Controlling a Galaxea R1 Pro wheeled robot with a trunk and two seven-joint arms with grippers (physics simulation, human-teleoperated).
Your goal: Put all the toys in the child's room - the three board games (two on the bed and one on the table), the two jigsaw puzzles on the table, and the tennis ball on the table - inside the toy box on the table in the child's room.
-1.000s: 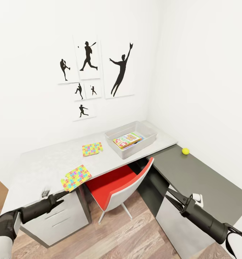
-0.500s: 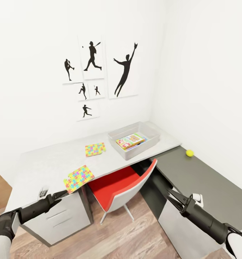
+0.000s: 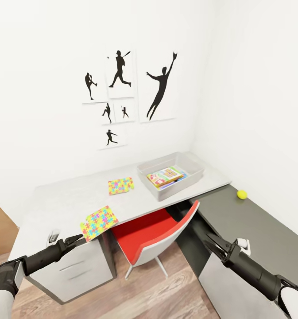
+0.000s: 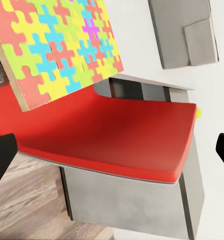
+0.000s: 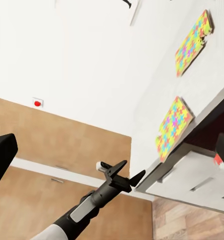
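Reaching for the near jigsaw puzzle looks like the riskiest part: it overhangs the near edge of the light grey desk, just beside the red chair, so a low or glancing approach by the left gripper could nudge it off onto the chair seat or the wood floor. The left arm is held low and stretched forward, its gripper just short of the desk's near edge beside that puzzle, fingers spread and holding nothing. The right gripper is also open and empty, its arm angled in from the right in front of the dark desk section, and swinging it left could clip the chair back. The second jigsaw puzzle lies farther back on the desk, left of the clear toy box, which already holds board games. The tennis ball sits on the dark section near the right wall, free to roll if bumped.
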